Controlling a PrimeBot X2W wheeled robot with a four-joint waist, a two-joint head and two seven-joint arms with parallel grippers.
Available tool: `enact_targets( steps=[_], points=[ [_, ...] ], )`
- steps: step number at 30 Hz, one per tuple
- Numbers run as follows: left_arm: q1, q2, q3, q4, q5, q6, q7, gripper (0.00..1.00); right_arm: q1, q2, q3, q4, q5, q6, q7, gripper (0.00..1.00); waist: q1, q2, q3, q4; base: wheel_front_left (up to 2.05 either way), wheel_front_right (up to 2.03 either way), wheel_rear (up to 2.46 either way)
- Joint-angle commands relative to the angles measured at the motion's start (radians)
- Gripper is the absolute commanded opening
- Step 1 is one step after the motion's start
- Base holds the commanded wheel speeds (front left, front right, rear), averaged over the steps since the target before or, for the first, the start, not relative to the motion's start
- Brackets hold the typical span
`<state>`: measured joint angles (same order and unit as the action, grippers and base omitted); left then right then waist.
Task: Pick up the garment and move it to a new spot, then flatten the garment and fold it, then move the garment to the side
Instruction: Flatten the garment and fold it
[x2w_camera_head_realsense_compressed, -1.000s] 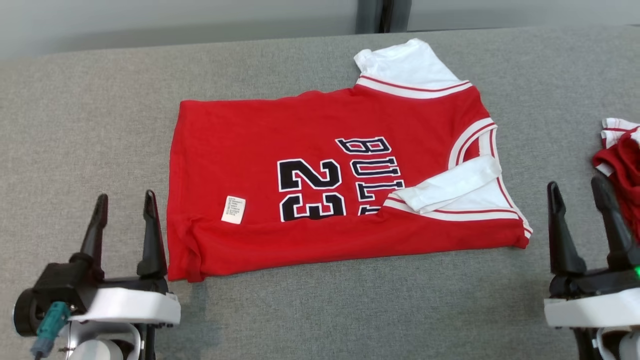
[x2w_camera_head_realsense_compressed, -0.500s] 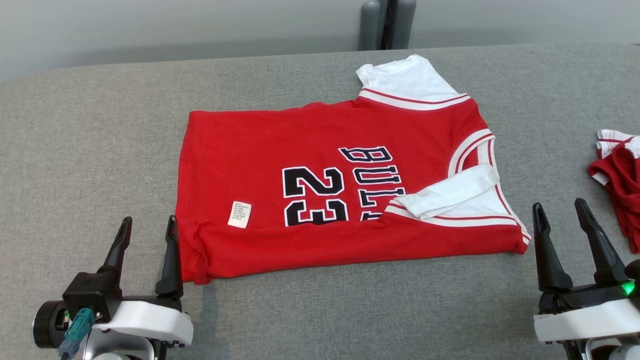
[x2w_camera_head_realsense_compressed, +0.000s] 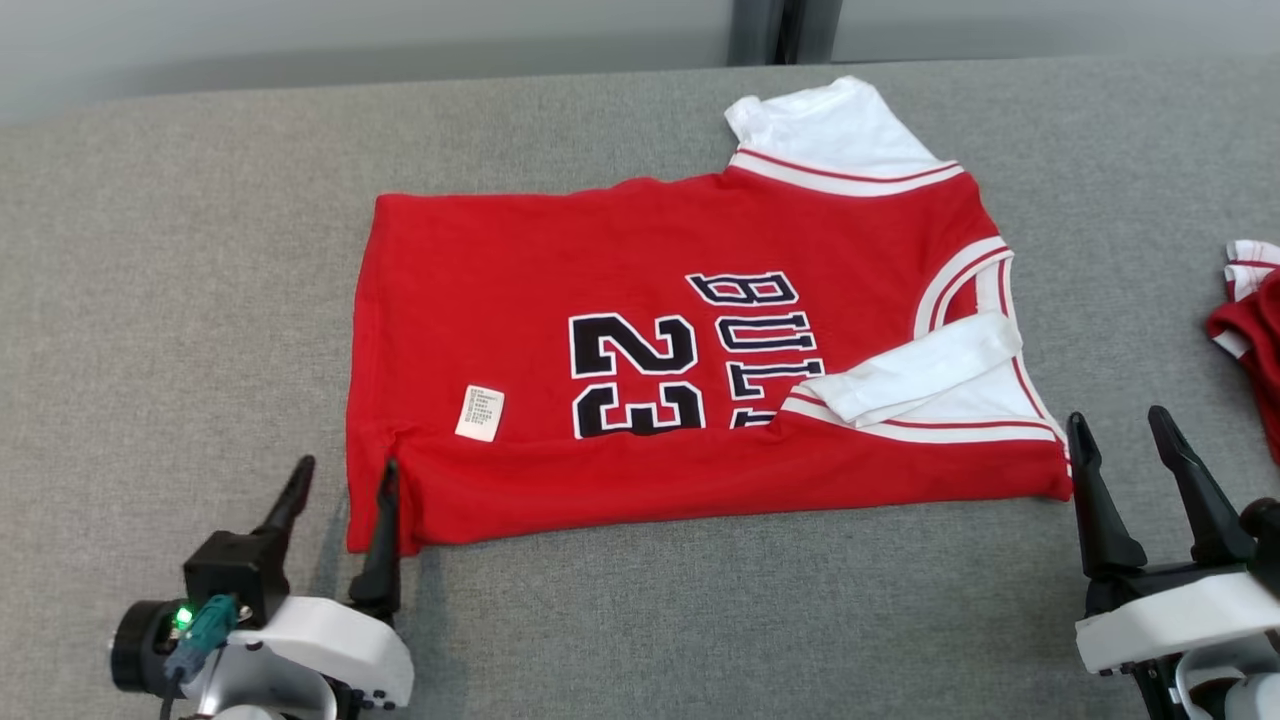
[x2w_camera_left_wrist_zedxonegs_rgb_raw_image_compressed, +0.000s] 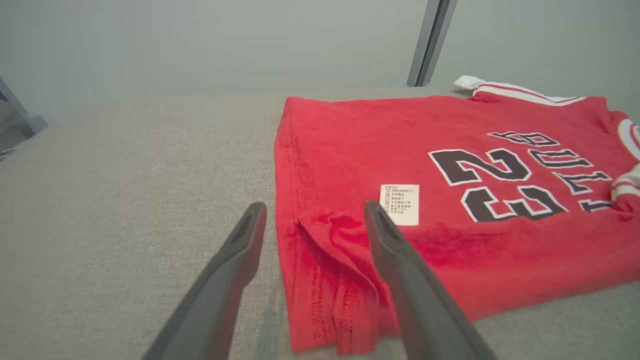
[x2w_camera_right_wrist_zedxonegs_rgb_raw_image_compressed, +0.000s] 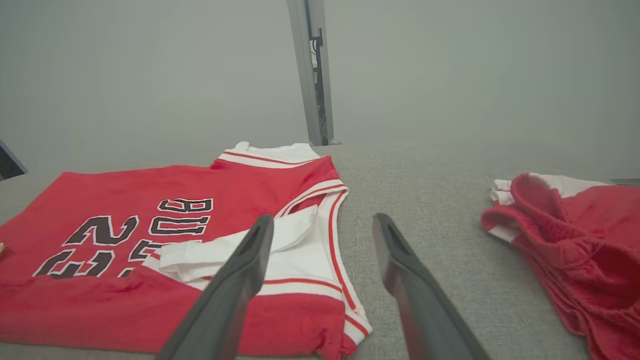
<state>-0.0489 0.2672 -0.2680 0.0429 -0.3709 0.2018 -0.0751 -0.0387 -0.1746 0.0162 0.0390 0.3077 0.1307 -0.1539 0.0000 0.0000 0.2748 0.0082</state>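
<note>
The garment (x2w_camera_head_realsense_compressed: 640, 270) is a red jersey with white sleeves and a black "23", lying flat on the grey table (x2w_camera_head_realsense_compressed: 180, 250) with its near edge folded up. My left gripper (x2w_camera_head_realsense_compressed: 347, 465) is open at its near left corner. In the left wrist view the hem of the garment (x2w_camera_left_wrist_zedxonegs_rgb_raw_image_compressed: 375, 145) lies between the open fingers of the left gripper (x2w_camera_left_wrist_zedxonegs_rgb_raw_image_compressed: 315, 206), one finger over the cloth and one over bare table. My right gripper (x2w_camera_head_realsense_compressed: 1117, 418) is open just beside the near right corner. In the right wrist view the right gripper (x2w_camera_right_wrist_zedxonegs_rgb_raw_image_compressed: 324, 217) straddles the trimmed edge of the garment (x2w_camera_right_wrist_zedxonegs_rgb_raw_image_compressed: 150, 185).
A second red and white piece of clothing (x2w_camera_head_realsense_compressed: 1250, 330) lies crumpled at the table's right edge, close to my right gripper, and shows in the right wrist view as the red heap (x2w_camera_right_wrist_zedxonegs_rgb_raw_image_compressed: 575, 240). A grey post (x2w_camera_head_realsense_compressed: 785, 30) stands behind the table.
The head camera has shifted a little. My left gripper has moved right onto the garment's near left corner. My right gripper has closed in on the near right corner. Both stay open.
</note>
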Motion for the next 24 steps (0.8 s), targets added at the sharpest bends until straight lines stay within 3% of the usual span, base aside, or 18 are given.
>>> enact_targets(
  steps=[1,7,18,19,20,21,22,24],
  points=[
    [-0.018,-0.002,-0.007,0.016,-0.013,-0.012,0.011,1.00,-0.019,-0.012,0.001,0.027,0.005,0.000,0.012,1.00,0.0000,0.0000,0.021,0.004,0.00,0.00,0.00],
    [-0.044,-0.019,-0.026,0.093,-0.045,-0.036,0.050,1.00,-0.069,-0.034,0.028,0.146,0.029,0.000,0.028,1.00,0.0000,0.0000,0.075,0.015,0.00,0.00,0.00],
    [-0.055,-0.043,-0.012,0.189,-0.126,-0.035,0.170,1.00,-0.152,-0.047,0.102,0.320,0.102,0.000,0.078,1.00,0.0000,0.0000,0.126,0.017,0.00,0.00,0.00],
    [-0.054,-0.042,-0.013,0.195,-0.133,-0.037,0.187,1.00,-0.155,-0.047,0.112,0.333,0.112,0.000,0.088,0.89,0.0000,0.0000,0.126,0.017,0.00,0.00,0.00],
    [-0.052,-0.047,-0.013,0.195,-0.150,-0.045,0.195,0.73,-0.157,-0.047,0.116,0.342,0.124,0.000,0.088,0.48,0.0000,0.0000,0.127,0.017,0.00,0.00,0.00],
    [-0.051,-0.046,-0.015,0.194,-0.155,-0.048,0.203,0.32,-0.156,-0.049,0.123,0.351,0.133,0.000,0.096,0.00,0.0000,0.0000,0.127,0.018,0.00,0.00,0.00],
    [-0.049,-0.046,-0.016,0.193,-0.162,-0.054,0.213,0.00,-0.153,-0.050,0.128,0.358,0.145,0.000,0.100,0.00,0.0000,0.0000,0.126,0.018,0.00,0.00,0.00],
    [-0.041,-0.040,-0.015,0.185,-0.169,-0.054,0.223,0.00,-0.149,-0.060,0.129,0.361,0.161,-0.003,0.098,0.00,0.0000,0.0000,0.124,0.016,0.00,0.00,0.00]
  ],
)
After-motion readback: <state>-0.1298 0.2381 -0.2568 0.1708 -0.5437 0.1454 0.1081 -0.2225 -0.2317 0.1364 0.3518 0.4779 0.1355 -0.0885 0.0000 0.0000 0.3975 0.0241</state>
